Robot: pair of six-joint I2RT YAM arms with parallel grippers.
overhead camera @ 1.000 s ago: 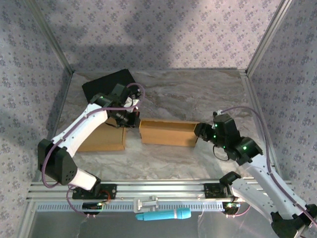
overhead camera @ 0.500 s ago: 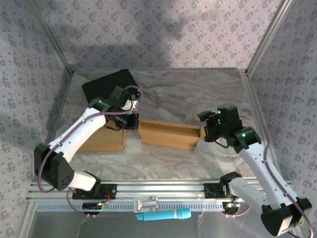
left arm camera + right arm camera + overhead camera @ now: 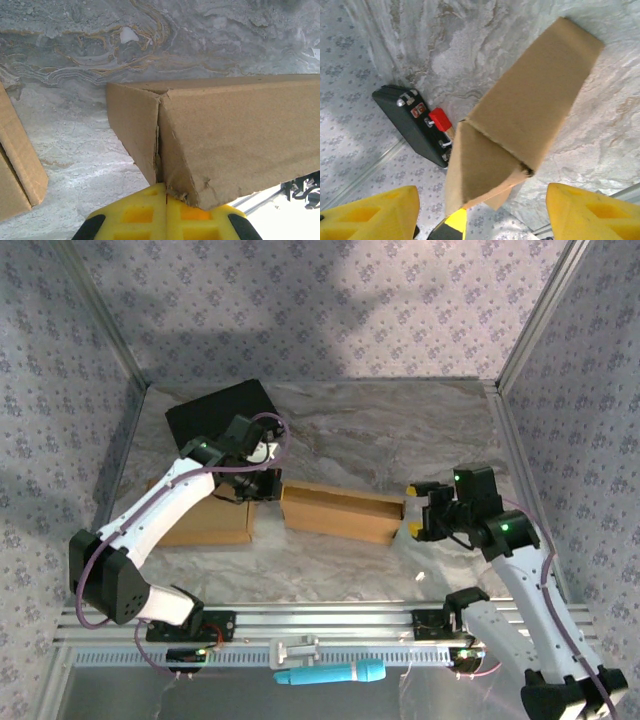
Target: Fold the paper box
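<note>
The box (image 3: 335, 510) is seen lying at centre frame. Its right end, clasped a second ago, has been let go: the right gripper (image 3: 414, 510) is now spread wide, empty, and drawn back just beside that end. The left gripper (image 3: 165, 212) is kept pinched shut on the left corner. A fresh grasp is judged likely before further folding.

The left gripper (image 3: 166, 197) has its fingers pressed together, while the right gripper (image 3: 414, 510) has its fingers spread wide.
</note>
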